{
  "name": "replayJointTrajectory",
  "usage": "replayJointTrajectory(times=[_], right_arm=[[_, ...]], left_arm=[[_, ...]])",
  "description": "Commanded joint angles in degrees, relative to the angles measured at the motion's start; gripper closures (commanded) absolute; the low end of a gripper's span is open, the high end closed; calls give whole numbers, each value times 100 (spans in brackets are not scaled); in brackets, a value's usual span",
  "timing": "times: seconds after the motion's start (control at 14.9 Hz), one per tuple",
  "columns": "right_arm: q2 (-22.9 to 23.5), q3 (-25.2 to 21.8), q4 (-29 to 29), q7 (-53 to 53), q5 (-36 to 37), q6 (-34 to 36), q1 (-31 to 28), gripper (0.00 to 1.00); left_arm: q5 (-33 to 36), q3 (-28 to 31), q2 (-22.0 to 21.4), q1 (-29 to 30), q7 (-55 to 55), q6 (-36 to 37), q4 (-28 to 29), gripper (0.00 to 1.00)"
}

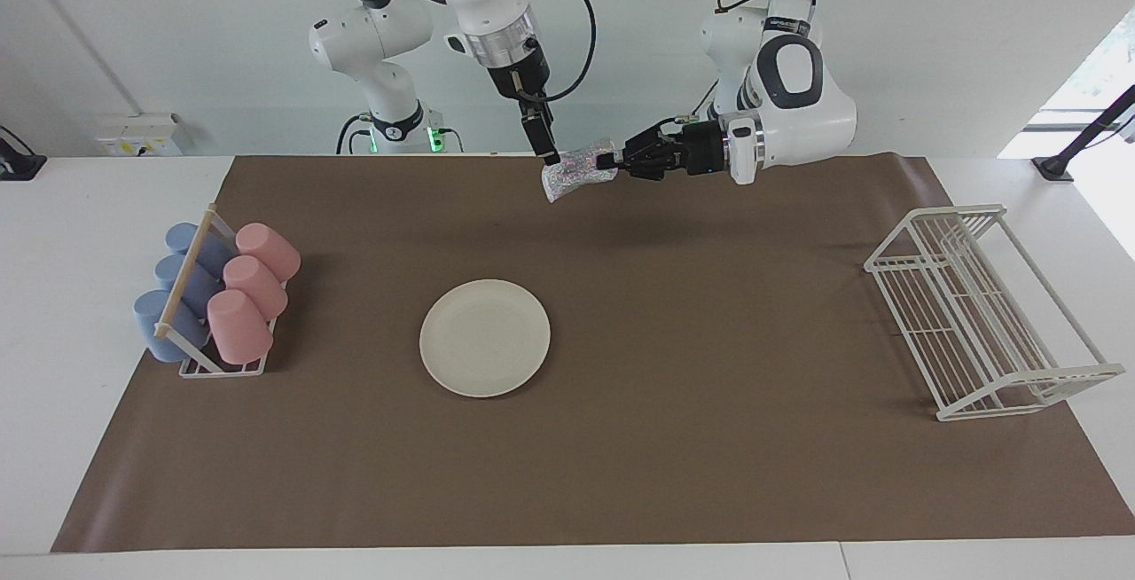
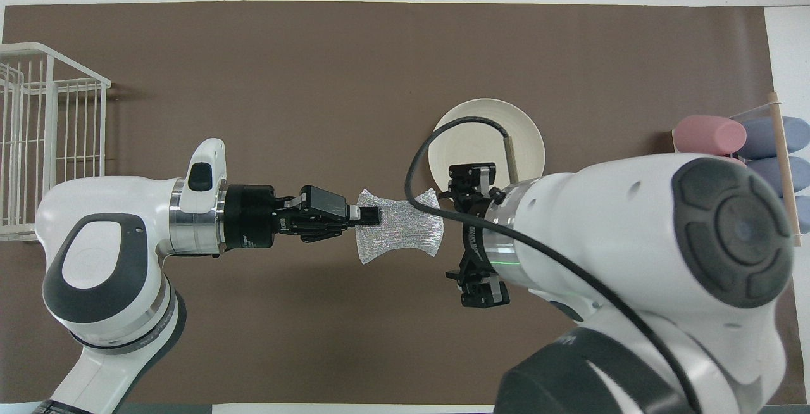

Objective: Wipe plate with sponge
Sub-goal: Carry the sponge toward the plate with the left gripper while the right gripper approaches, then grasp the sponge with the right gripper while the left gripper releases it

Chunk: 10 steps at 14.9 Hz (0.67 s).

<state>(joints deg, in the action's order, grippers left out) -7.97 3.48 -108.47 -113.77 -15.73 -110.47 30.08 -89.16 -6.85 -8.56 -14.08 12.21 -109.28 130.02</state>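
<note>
The sponge [image 1: 578, 172], a crinkled silvery pad, hangs in the air over the brown mat, close to the robots' end. My left gripper [image 1: 614, 160] reaches in level and is shut on one end of it; the overhead view shows this too, with the gripper [image 2: 373, 216] pinching the sponge [image 2: 402, 233]. My right gripper [image 1: 551, 154] points down and its tip is at the sponge's other end; its own wrist hides it from above. The cream-white plate [image 1: 484, 338] lies bare on the mat, farther from the robots than both grippers. My right arm partly covers the plate [image 2: 528, 142] in the overhead view.
A rack of blue and pink cups [image 1: 217, 296] stands at the right arm's end of the table. A white wire dish rack [image 1: 984, 314] stands at the left arm's end. A brown mat [image 1: 709, 438] covers the table.
</note>
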Motion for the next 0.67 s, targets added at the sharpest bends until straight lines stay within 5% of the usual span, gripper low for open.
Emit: replayJointTrajectory(times=[0.0, 0.61], right_arm=[[-249, 4, -394, -4, -89, -526, 15, 0], [-126, 13, -623, -22, -80, -1319, 147, 0]], left_arm=[[-145, 78, -251, -104, 97, -50, 243, 100], [-145, 105, -269, -42, 97, 258, 252, 100]])
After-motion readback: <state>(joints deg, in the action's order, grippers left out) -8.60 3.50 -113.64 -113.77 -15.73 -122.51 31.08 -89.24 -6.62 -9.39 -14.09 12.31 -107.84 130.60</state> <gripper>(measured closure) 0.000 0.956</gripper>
